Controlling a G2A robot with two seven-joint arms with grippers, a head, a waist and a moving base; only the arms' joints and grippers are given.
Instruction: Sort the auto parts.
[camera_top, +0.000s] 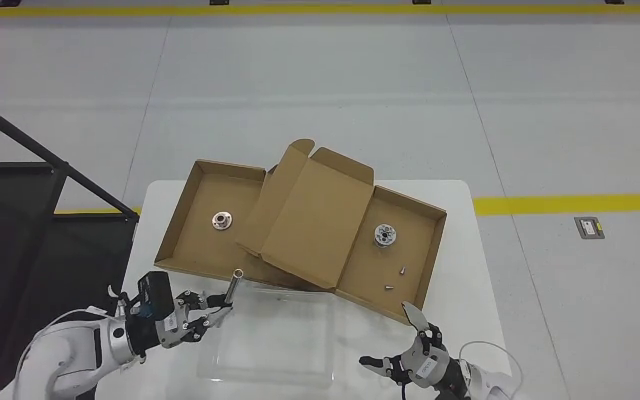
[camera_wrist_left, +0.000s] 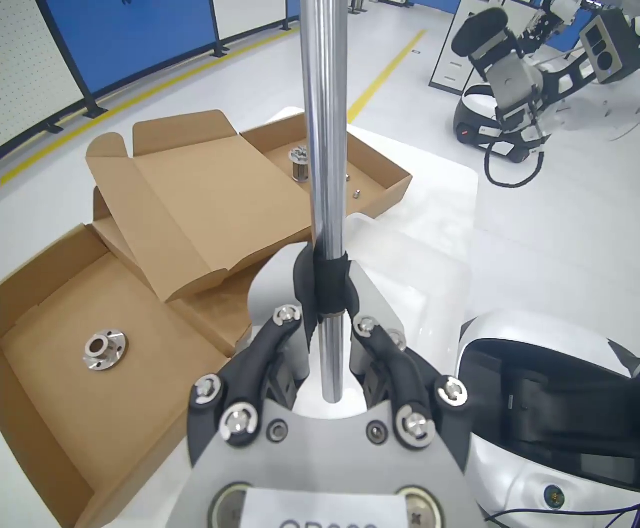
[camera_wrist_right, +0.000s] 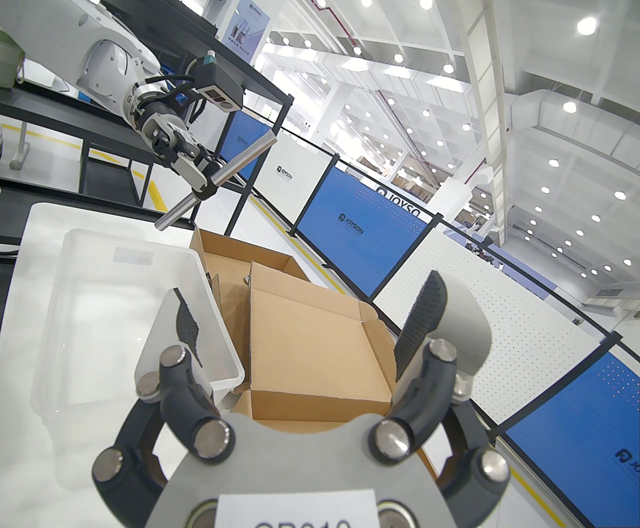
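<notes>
— Where's the rod?

— In the left gripper (camera_wrist_left: 325, 285). Its pads are pinched hard on the rod (camera_wrist_left: 324, 125) near the middle. It sticks out well above and below the fingers.

— Pointing which way?

— Roughly upward, crosswise in the fingers. From above, the upper tip hangs just over the near wall of the left box (camera_top: 195, 245). A flange (camera_top: 220, 219) lies flat on that box's floor, beyond the tip.

— And further right?

— A flap (camera_top: 305, 215) is folded across between the boxes. Then comes the right box (camera_top: 415, 240), with a hub (camera_top: 385, 234) and a few screws (camera_top: 401, 268) in it. The bin (camera_top: 270, 345) sits in front of both boxes, just beside the held rod.

— The other arm?

— The right gripper (camera_wrist_right: 307, 305) hangs near the right box's front corner, fingers spread wide with nothing between them. It's well apart from the rod.

— So what does the drop depend on?

— I'd say on that long axis. The left box is right by the tip, so the left arm is plainly the nearer one. The right box is across the flap. Either way, I think the rod has to come down lengthwise onto the floor, not end-on against a wall.
</notes>
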